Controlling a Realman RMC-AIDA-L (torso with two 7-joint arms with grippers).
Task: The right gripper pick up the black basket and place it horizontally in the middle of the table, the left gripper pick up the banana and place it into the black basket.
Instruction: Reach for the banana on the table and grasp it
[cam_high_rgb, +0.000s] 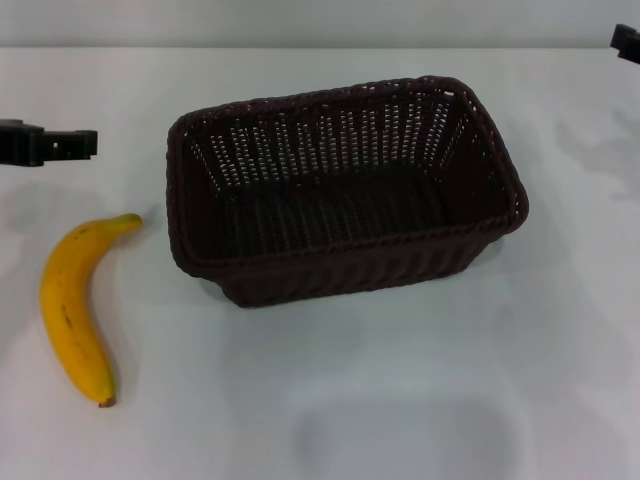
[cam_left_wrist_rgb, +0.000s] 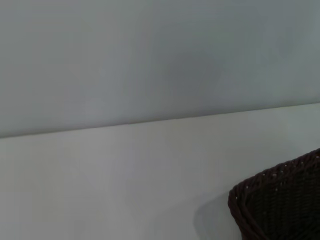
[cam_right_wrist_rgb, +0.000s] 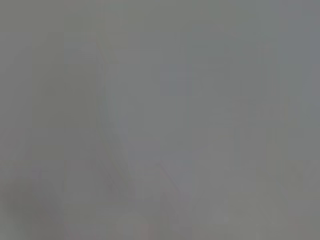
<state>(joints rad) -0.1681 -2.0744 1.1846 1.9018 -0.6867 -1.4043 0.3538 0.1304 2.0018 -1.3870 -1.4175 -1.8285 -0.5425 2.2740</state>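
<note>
Left gripper (cam_high_rgb: 85, 143) fingers empty, banana (cam_high_rgb: 72, 305) untouched

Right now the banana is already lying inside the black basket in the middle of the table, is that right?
Not quite: the banana lies on the table, to the left of the black basket, which is empty. The head view shows this.
</note>
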